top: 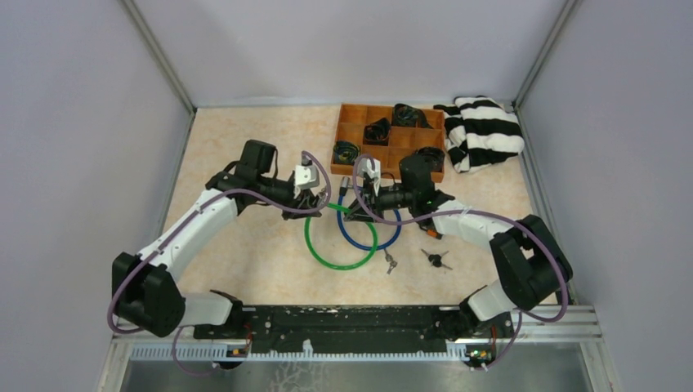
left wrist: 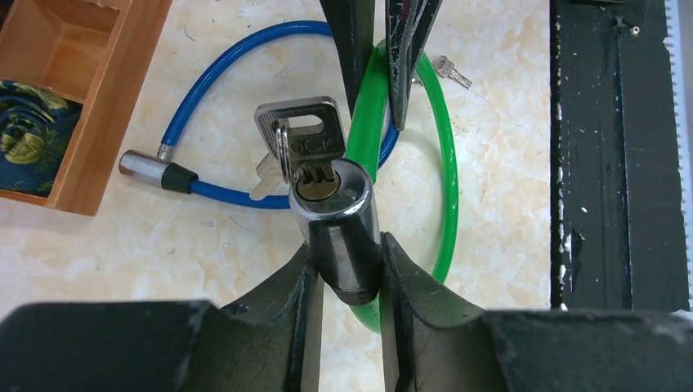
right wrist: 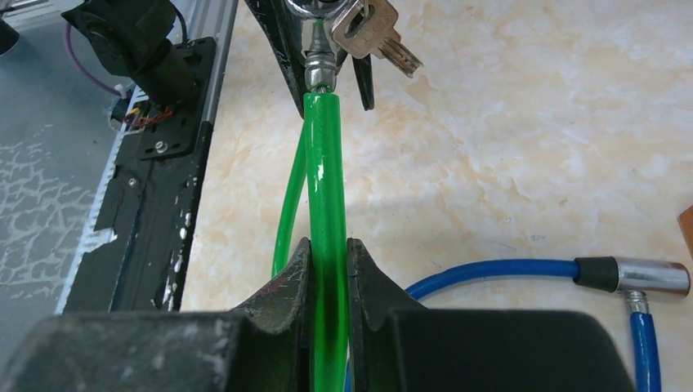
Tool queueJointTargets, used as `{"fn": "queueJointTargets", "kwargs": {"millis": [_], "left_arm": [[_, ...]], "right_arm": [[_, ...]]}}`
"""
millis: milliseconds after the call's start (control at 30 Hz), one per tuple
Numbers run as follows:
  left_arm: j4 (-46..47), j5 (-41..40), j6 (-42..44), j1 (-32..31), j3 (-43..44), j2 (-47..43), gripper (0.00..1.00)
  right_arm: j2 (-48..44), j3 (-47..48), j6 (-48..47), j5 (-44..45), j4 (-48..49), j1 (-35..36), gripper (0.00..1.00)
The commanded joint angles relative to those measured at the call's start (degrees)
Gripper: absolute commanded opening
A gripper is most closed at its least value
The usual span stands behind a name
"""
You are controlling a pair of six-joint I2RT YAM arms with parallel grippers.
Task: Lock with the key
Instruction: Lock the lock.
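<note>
- The left gripper [left wrist: 347, 249] is clamped on the chrome lock barrel [left wrist: 337, 216], which stands upright between its fingertips, long axis across the fingers.
- The key [left wrist: 304, 135] sits in the keyhole on the barrel's upper end face, its bow pointing up.
- The right gripper [right wrist: 328, 255] is pinched tight on the green cable [right wrist: 324, 163], which runs straight ahead to the metal pin [right wrist: 319, 69] at the barrel. Whether the pin is fully seated cannot be told.
- The key lies just ahead of the right gripper and beyond the left's own reach, so turning it likely falls to the right arm.
</note>
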Motion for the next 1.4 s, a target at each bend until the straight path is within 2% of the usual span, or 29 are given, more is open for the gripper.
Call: {"fn": "queueJointTargets", "kwargs": {"millis": [0,200,333,533,667,800,1033,1200,1367], "left_arm": [[-1.37,4.98,4.09,-4.6,3.56,-0.01,0.0],[-3.25,2.74,4.22,-5.88,6.87,-0.55,0.0],[-4.58,0.64,4.64,-7.28,8.21,-0.86,0.0],[-4.4,-1.29,5.39,-8.96,5.3,-2.56,0.0],[-3.93,-1.05,4.49,-9.46,3.45,-3.64,0.0],[-2.95,-2.02,3.59,-9.48,0.54,-5.1,0.0],[1.81,-4.41,-0.02,-9.43,-4.36,-9.7,0.0],[3.75,-6.43,-1.73,-9.3,-5.4,-11.23,0.0],[5.26,-6.75,-3.17,-8.37,-6.55,-11.99,0.0]], "right_arm": [[-4.35,2.9,-1.83,-1.91,14.57,4.51,0.0],[-4.4,5.24,-1.05,-1.81,14.62,4.82,0.0],[-4.59,5.03,-5.36,-2.64,12.41,5.4,0.0],[-6.19,2.96,-11.75,-3.15,8.68,5.52,0.0],[-6.61,2.49,-12.71,-3.65,7.06,5.59,0.02],[-6.47,2.16,-11.67,-3.34,7.62,5.51,0.07],[-6.69,2.91,-11.05,-2.51,4.35,5.56,0.25],[-7.75,7.7,-16.2,-0.4,-8.84,5.49,0.39],[-10.07,10.19,-22.87,1.83,-21.92,5.26,0.44]]}}
